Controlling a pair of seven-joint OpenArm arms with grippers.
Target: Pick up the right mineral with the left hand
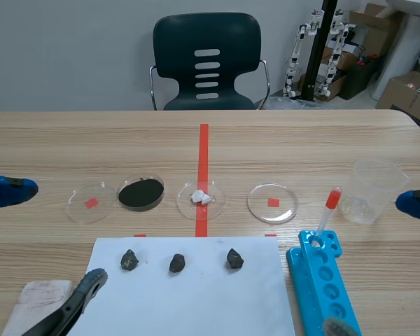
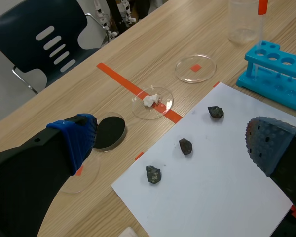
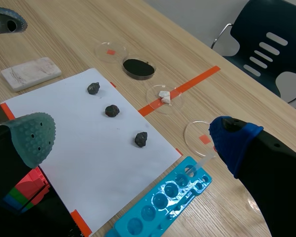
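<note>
Right mineral (image 1: pixel 234 258) free (wrist view shows left end effector (image 2: pixel 173 137) spread).

Scene view: set between the arms; faced across the table (image 1: pixel 70 133) toward the chair (image 1: pixel 206 59)
Left wrist view: carried high at the left; aimed down over the white sheet (image 2: pixel 212 187)
Right wrist view: carried high at the right; aimed likewise
Shared: the sheet and three minerals (image 1: pixel 177 263) are seen in all

Black fingers (image 2: pixel 19 182), dotted blue and grey-green pads (image 3: pixel 32 136)
</note>
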